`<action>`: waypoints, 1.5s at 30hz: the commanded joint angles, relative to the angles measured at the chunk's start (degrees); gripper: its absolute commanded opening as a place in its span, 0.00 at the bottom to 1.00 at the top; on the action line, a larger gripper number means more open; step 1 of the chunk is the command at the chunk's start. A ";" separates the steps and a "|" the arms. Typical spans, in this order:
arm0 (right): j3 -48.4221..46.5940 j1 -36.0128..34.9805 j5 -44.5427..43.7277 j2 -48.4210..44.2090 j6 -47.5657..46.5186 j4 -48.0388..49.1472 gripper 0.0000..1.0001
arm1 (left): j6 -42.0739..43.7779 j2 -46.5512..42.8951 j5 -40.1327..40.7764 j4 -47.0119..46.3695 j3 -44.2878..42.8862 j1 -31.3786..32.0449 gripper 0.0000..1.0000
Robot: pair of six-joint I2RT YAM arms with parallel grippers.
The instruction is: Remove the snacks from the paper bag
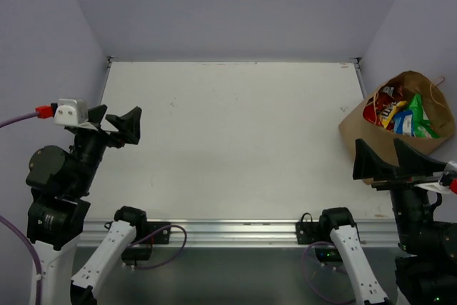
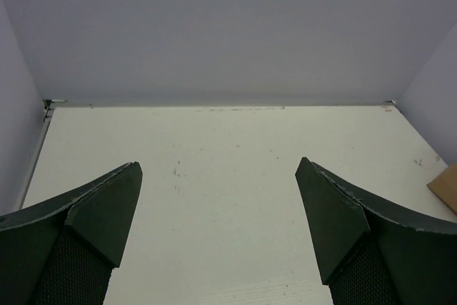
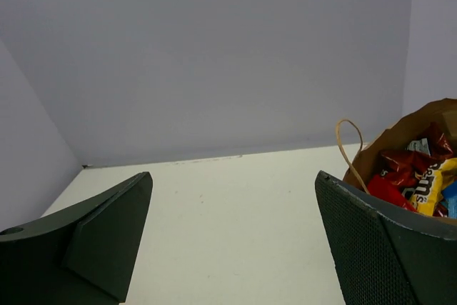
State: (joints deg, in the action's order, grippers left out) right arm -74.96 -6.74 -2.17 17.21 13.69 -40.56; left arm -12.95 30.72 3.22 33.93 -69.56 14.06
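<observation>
Overhead view of a white bench (image 1: pixel 235 141) inside pale grey walls, with two robot arms at its near edge. A brown paper bag (image 1: pixel 355 128) sits at the right edge of the bench, beside the right wall, with its mouth open upward. All the snacks (image 1: pixel 398 112) in view are inside it: a cluster of red, yellow, blue and green packets showing through the mouth. A twisted paper handle (image 3: pixel 348 141) loops up from the bag's left rim.

The right arm's fingers (image 1: pixel 365 161) are spread wide and grip nothing. They hover just on the near side of the bag, pointing toward the far wall. In the overhead view their tips overlap the bag's near edge. In the right wrist view the bag lies ahead and to the right, partly hidden behind the right-hand finger; whether that finger touches the paper cannot be told.

The left arm's fingers (image 1: pixel 127 123) are also spread wide and hold nothing. They are raised over the left edge of the bench, well apart from the bag. Only a brown corner of the bag shows at the right edge of the left wrist view.
</observation>
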 commanded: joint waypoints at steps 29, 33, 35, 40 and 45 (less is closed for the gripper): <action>0.16 12.28 -15.41 38.51 0.11 1.09 0.99 | -0.67 5.93 -13.16 -1.94 4.52 0.44 1.00; 1.57 12.63 -11.98 40.26 0.46 1.53 0.93 | -0.50 5.76 -13.24 -2.03 5.13 0.44 1.00; 2.01 12.72 -12.50 41.49 0.28 1.97 0.90 | -0.41 5.76 -13.42 -1.85 5.22 0.44 1.00; 1.75 12.72 -11.89 44.40 0.28 2.23 0.74 | -0.15 5.75 -13.51 -1.68 4.96 0.44 1.00; 1.13 12.72 -11.10 47.30 -0.33 2.32 0.58 | -0.15 5.93 -13.77 -1.33 4.43 0.44 1.00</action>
State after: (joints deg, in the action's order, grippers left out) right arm -73.45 5.69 -14.33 63.55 13.87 -40.56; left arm -13.93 36.69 -9.19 33.61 -64.53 14.06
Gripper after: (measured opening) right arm 0.601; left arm 0.997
